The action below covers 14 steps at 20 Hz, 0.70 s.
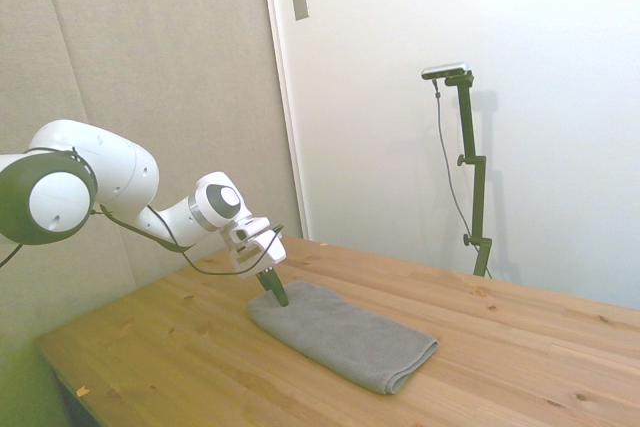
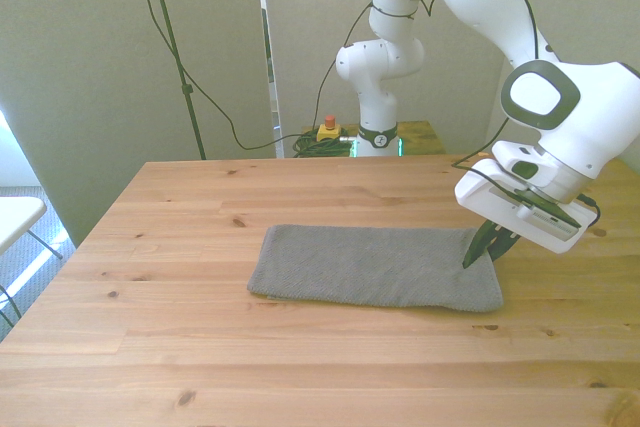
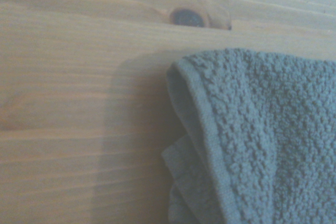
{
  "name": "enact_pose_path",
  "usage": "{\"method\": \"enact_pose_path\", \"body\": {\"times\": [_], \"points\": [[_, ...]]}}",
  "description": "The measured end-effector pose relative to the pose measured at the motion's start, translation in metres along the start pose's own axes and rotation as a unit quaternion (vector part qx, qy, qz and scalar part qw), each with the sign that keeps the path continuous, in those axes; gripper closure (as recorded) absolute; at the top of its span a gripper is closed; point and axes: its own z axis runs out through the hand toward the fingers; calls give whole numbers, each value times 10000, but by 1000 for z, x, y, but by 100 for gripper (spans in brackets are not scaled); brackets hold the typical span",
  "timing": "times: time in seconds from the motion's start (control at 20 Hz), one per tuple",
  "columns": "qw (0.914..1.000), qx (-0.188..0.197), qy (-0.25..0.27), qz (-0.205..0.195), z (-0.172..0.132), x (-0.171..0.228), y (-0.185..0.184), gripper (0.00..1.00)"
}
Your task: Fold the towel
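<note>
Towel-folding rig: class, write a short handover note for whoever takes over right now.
Gripper: down at the towel's end on the front view's right, fingertips at the cloth; whether it grips is unclear.
Towel: lies flat as a long, layered strip on the wooden table; the wrist view shows stacked edges at the corner.
Done: the strip already looks folded lengthwise.
Left: probably lift this end and fold it across.

Grey towel [image 1: 345,335] lies flat on the wooden counter [image 1: 180,347], folded into a long thick strip running diagonally. White arm [image 1: 130,187] reaches in from the left. End effector [image 1: 276,291] tilted down, dark fingertips touching the towel's near-arm end. Finger gap unclear.
</note>
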Motion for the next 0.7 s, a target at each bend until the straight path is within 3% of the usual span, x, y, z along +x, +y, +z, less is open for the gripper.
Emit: {"method": "enact_pose_path", "body": {"times": [0.35,0.7], "points": [[9965,352,-699,-304,-14,-6,21,100],[9918,752,-1012,-183,-45,35,65,100]]}}
